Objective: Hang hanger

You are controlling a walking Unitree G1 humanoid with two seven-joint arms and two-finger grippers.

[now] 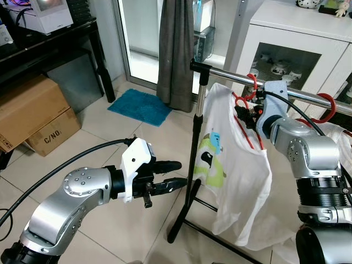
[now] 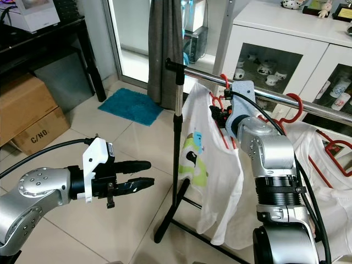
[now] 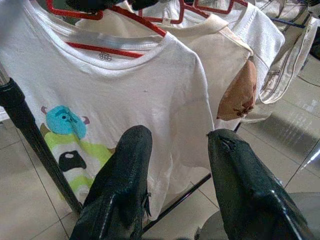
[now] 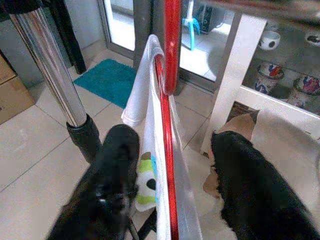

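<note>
A red hanger (image 1: 248, 110) carries a white T-shirt (image 1: 231, 165) with a green and blue monster print. Its hook sits over the chrome rail (image 1: 228, 74) of a clothes rack. My right gripper (image 4: 175, 137) is raised at the hanger's neck, open, with the red wire (image 4: 167, 150) passing between its fingers without being pinched. My left gripper (image 1: 180, 173) is held out low, left of the rack's upright pole (image 1: 195, 154). It is open and empty, pointing at the shirt (image 3: 125, 95).
More shirts on red hangers (image 1: 328, 107) hang further right along the rail. Cardboard boxes (image 1: 33, 110) and a black desk (image 1: 49, 38) stand at the left. A blue mat (image 1: 140, 106) and grey curtain (image 1: 176, 49) lie behind, and a white glass-door cabinet (image 1: 297, 49) behind the rack.
</note>
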